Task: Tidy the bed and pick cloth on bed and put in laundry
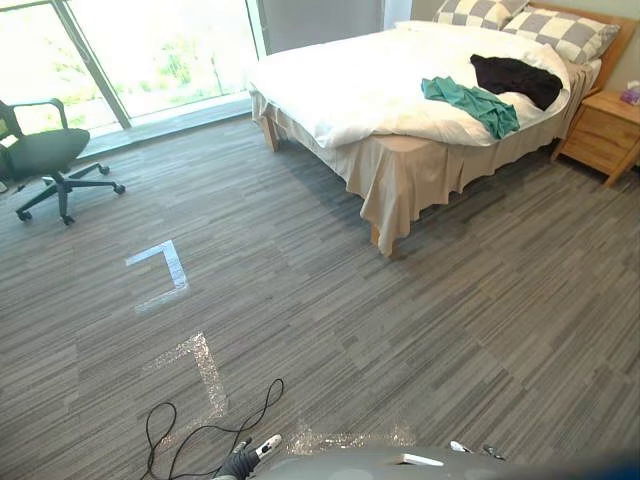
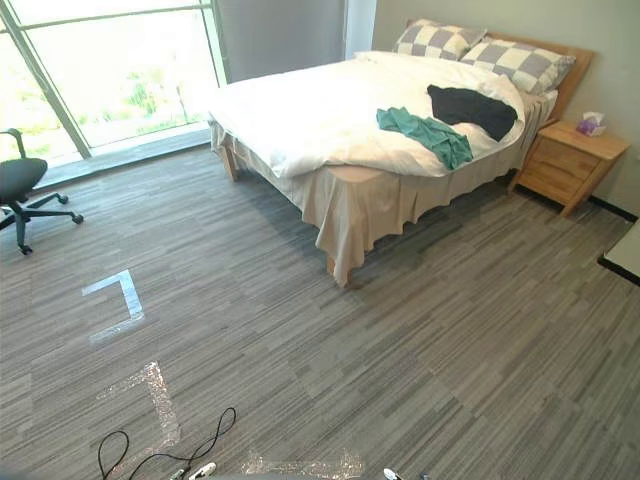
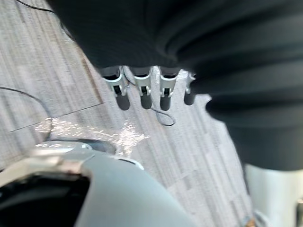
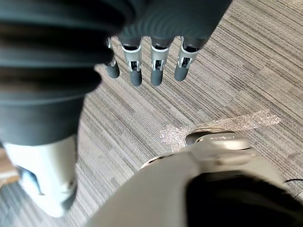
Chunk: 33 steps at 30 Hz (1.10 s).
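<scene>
Evidently at the approach step, well apart from the bed [image 1: 400, 185], with a teal cloth [image 1: 475, 102] and a black cloth [image 1: 515, 78] on it, left hand [image 3: 144, 92] and right hand [image 4: 156, 71] slack-fingered and empty; next, walk up and grasp the teal cloth.

The bed [image 2: 300, 110] has a wooden frame, a beige skirt [image 2: 350, 205] and a white duvet [image 2: 330, 95] that lies rumpled and askew, sagging over the near side. Two grey-and-white checked pillows [image 2: 525, 62] lean at the headboard. A teal cloth [image 2: 425, 130] lies crumpled in a long strip on the duvet, near the bed's side edge. A black cloth [image 2: 470, 105] lies bunched just beside it, nearer the pillows; their edges seem to meet.
</scene>
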Tool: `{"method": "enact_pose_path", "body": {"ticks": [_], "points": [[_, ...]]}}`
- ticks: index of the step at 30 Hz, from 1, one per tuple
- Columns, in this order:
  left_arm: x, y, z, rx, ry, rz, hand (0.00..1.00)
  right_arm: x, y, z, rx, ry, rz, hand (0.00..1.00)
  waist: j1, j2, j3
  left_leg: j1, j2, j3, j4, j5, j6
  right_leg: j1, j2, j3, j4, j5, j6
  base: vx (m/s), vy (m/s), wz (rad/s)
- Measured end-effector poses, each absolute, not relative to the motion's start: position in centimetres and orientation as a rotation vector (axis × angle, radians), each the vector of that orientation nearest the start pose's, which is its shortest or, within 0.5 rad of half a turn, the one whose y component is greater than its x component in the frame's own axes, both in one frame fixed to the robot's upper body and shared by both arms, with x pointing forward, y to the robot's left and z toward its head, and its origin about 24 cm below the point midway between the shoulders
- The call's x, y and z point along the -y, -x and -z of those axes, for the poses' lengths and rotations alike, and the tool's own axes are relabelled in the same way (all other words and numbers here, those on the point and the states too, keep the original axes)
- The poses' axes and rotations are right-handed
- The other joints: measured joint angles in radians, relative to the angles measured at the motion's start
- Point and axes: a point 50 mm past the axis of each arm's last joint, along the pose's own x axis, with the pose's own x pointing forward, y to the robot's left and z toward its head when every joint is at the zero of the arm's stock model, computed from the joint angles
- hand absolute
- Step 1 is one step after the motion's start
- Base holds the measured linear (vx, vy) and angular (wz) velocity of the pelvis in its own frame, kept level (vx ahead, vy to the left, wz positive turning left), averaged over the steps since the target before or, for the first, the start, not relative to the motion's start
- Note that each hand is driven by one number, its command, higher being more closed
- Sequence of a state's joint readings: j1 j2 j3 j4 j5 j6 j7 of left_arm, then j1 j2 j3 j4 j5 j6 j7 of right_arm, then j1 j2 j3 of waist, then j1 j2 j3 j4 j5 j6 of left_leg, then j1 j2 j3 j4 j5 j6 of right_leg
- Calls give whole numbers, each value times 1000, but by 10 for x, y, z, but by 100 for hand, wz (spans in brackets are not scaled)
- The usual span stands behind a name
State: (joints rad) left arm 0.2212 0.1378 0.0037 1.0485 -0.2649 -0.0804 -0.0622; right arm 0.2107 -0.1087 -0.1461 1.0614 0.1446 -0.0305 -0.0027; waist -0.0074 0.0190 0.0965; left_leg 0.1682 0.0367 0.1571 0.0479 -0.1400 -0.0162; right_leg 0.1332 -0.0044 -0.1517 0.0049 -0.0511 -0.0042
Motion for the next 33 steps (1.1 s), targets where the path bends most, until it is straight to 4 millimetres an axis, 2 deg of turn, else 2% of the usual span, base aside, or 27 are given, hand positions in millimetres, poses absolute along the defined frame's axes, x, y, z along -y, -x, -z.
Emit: {"method": "enact_pose_path", "body": {"ticks": [4, 11, 27, 28, 29, 30, 31, 33], "points": [[-206, -44, 166, -1147, 176, -196, 0, 214, -38, 168, -1201, -116, 349, 0, -2, -1, 11, 44, -3, 18, -31, 6, -19, 52, 0, -13, -56, 22, 18, 47, 15, 0], [-206, -44, 166, -1154, 186, -182, 0, 214, -39, 168, -1204, -119, 352, 0, -2, -3, 14, 59, -4, 26, -49, 5, -22, 68, 3, -22, -95, 31, 33, -1, -5, 0], [-205, -44, 167, -1178, 188, -143, 0, 215, -41, 167, -1195, -123, 371, 0, -6, -8, 31, 56, -2, 61, -79, 11, -29, 43, 10, 4, -96, 33, 25, -29, -24, -6], [-204, -46, 166, -1171, 187, -140, 0, 215, -41, 167, -1192, -138, 398, 0, -6, -6, 36, 53, 2, 76, -78, 9, -27, 12, 11, 14, -58, 16, 9, -4, -27, -19], [-204, -47, 166, -1168, 186, -138, 0, 216, -41, 167, -1190, -143, 407, 0, -5, -5, 40, 50, 4, 82, -77, 9, -27, -3, 12, 18, -35, 5, 9, 10, -23, -27], [-204, -49, 166, -1164, 184, -132, 0, 216, -41, 167, -1185, -155, 423, 0, -7, -6, 46, 43, 7, 95, -72, 8, -26, -48, 11, 30, 45, -31, 8, 3, -10, -26], [-205, -50, 166, -1161, 183, -125, 0, 215, -41, 167, -1183, -169, 436, 0, -8, -7, 49, 41, 8, 106, -68, 8, -26, -77, 8, 33, 97, -54, 10, 19, -36, -31], [-210, -55, 164, -1144, 166, -113, 0, 209, -41, 168, -1177, -224, 475, 0, -18, -27, 82, 50, 11, 152, -47, 3, -34, -142, -8, 25, 253, -109, 35, -8, -39, -25]]}}
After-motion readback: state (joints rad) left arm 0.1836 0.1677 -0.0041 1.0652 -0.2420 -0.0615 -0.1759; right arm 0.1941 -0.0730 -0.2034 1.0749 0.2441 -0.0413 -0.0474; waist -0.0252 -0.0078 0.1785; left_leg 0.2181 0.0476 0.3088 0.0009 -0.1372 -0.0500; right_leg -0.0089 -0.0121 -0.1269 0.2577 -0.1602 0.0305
